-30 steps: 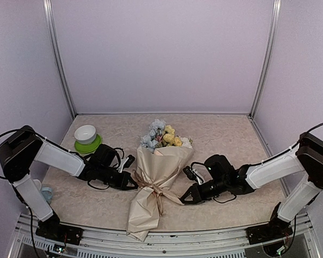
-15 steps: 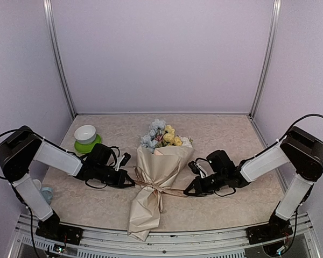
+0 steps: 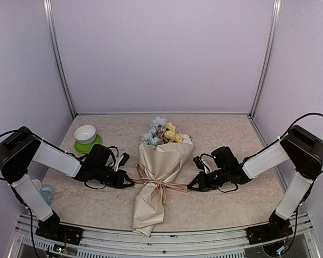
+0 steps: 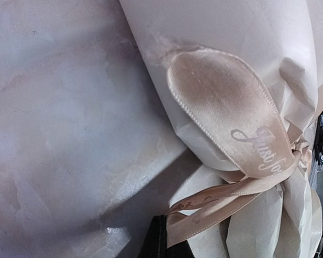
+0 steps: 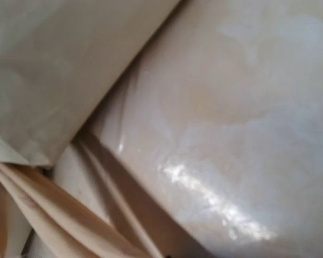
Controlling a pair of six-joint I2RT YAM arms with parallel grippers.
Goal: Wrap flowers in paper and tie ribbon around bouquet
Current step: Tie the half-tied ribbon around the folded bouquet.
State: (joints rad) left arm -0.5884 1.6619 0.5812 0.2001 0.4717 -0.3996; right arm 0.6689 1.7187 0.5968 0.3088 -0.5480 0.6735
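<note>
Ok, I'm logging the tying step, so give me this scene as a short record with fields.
bouquet: lying flat, blooms at the far end
ribbon: knotted round the bouquet's waist, a tail out to each side
left end effector: shut on the left tail
right end effector: shut on the right tail
bowl: white, on a green plate, back left

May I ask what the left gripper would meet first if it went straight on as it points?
Most likely the table top just under its fingertips: the left gripper points slantwise down at it, though depth is unclear.
</note>
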